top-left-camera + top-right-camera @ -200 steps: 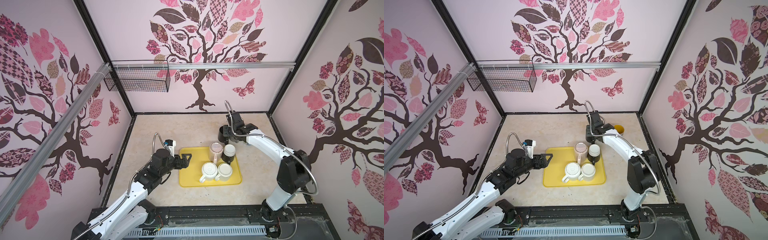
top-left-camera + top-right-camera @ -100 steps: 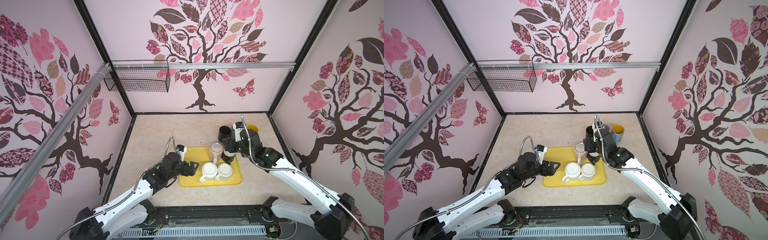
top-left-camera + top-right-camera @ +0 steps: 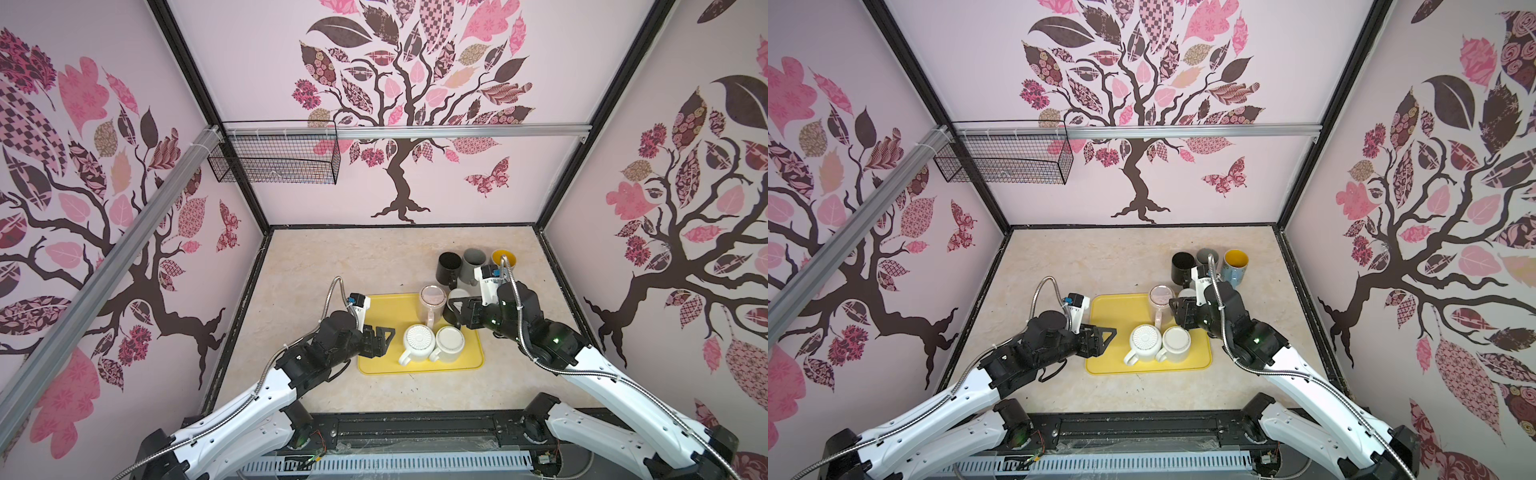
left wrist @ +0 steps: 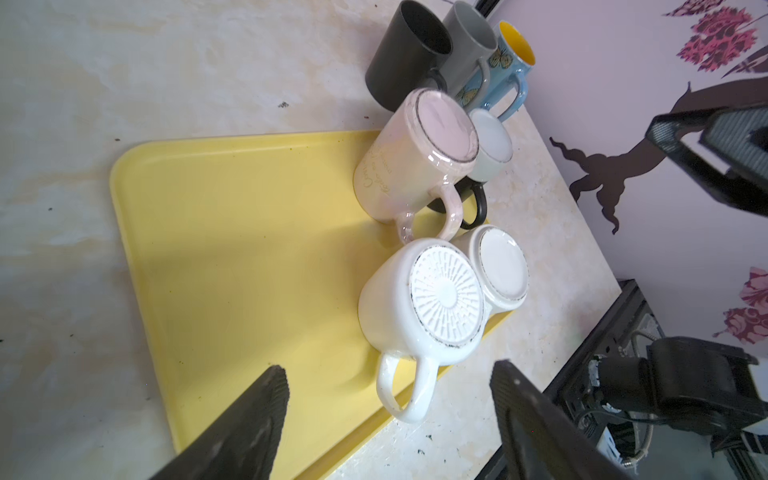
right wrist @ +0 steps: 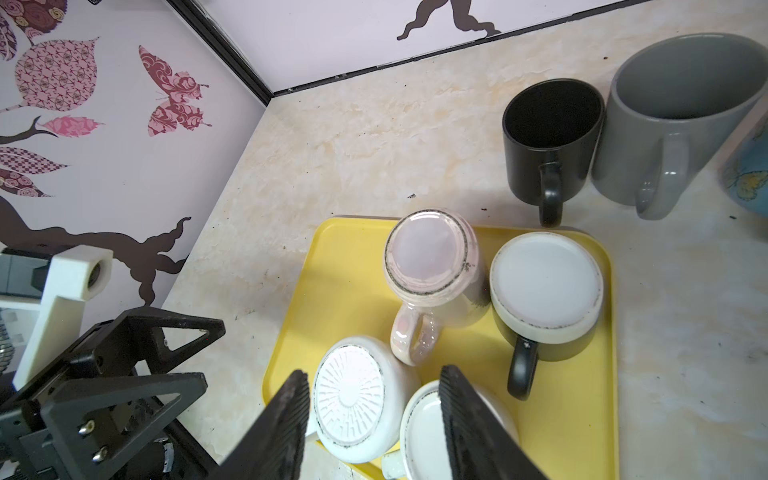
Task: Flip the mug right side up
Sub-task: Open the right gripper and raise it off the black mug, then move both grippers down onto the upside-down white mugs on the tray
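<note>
Left end effector (image 3: 387, 340) is spread wide and holds nothing; it hovers low over the left part of the yellow tray (image 4: 232, 232), and in its wrist view the two fingers (image 4: 257, 415) frame the handle of the ribbed white mug (image 4: 432, 299) without touching it. Right end effector (image 3: 454, 311) has its jaws parted too, about half as wide, with nothing between them, and it hangs above the far right corner of the tray over the black-sided mug (image 5: 546, 286). All four mugs on the tray are bottom up: the ribbed white mug at the near edge, the plain white mug (image 4: 503, 268) touching it on the right, the pink mug (image 5: 430, 257) behind, and the black-sided mug with its pale base just beside the pink one. There is cursive lettering on the pink mug's side, too faint to read. Off the tray, on the tabletop (image 3: 353, 262) behind it, three mugs stand upright in a tight row: the black mug (image 5: 552, 137), the grey mug (image 5: 681, 112), and the blue mug (image 4: 509, 66), butterfly-printed with a yellow inside.
</note>
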You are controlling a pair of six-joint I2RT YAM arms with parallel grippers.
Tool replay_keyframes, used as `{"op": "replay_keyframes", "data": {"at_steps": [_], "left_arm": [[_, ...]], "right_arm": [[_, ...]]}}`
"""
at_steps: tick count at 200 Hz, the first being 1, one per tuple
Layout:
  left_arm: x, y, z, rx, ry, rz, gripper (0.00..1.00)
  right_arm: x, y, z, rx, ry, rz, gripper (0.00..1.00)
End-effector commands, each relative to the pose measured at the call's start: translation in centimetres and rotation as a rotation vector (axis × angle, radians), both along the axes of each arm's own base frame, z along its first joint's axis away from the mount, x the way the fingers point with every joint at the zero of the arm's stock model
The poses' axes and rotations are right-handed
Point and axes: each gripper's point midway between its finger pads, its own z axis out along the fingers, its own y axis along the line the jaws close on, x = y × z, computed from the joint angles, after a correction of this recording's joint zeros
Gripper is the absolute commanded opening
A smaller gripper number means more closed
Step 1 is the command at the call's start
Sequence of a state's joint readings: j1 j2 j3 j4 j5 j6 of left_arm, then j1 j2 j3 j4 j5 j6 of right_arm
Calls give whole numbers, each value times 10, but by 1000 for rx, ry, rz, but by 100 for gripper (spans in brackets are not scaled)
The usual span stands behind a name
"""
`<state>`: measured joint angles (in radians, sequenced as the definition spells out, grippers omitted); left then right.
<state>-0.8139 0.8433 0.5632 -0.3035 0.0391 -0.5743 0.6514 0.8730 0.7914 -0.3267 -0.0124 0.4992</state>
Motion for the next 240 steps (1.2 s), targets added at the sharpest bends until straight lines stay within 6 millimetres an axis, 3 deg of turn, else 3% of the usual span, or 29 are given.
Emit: {"op": "replay_keyframes", "data": {"at_steps": [1,33,78,139,191,240], "left_arm": [[-16,-7,-22,87,19,-40,79],[-28,-26,-34,166,6,-79,78],[-35,-39,-44,221,-3,-106,75],[-28,-44,-42,245,-42,-115,66],[-22,-60,-49,273,-44,-144,52],[-16,-65,-54,278,-35,-148,49]], "right_arm": [[-6,-4,-1,11,14,-9,52],[-11,-11,-2,15,6,-28,50],[-13,-7,-20,13,54,-13,48],[-11,-3,-33,-5,79,-4,45],[-10,-4,-42,-16,89,-15,45],[-8,-1,-49,-18,100,-8,45]]}}
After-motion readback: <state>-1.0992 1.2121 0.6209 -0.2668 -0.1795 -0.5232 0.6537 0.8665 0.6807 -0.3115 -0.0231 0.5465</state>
